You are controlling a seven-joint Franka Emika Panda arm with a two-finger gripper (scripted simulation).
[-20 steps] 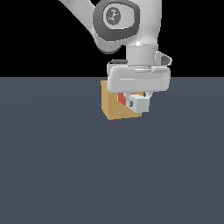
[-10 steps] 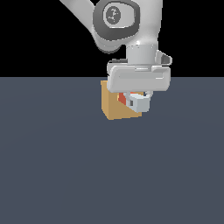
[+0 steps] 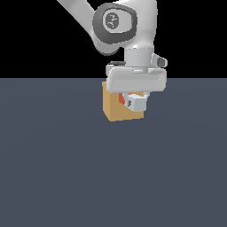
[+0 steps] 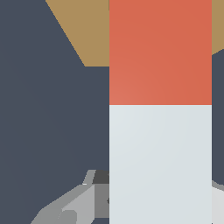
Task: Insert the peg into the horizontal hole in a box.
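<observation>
The arm holds the peg (image 3: 133,102) level in front of the box (image 3: 116,110), and the reason looks plain: the hole runs sideways through the box, so the bar has to lie horizontal and in line with it. In the exterior view the white-grey end faces the camera and a sliver of the orange-red end shows behind it, against the tan-orange face. The gripper (image 3: 134,98) hangs straight down over the bar, clamped on the white-grey part, so the orange-red end leads toward the box. The wrist view shows the peg (image 4: 160,112) running lengthwise from the gripper's fingers (image 4: 74,205) toward the box (image 4: 87,35), its orange-red tip overlapping the box's front face. The hole itself cannot be seen in either view, so how well the tip is lined up with it cannot be told. Against the picture from a second ago, the peg's near end sits closer to the box face and less of the orange-red end shows, which suggests the bar is being pushed inward; the box has not shifted.
</observation>
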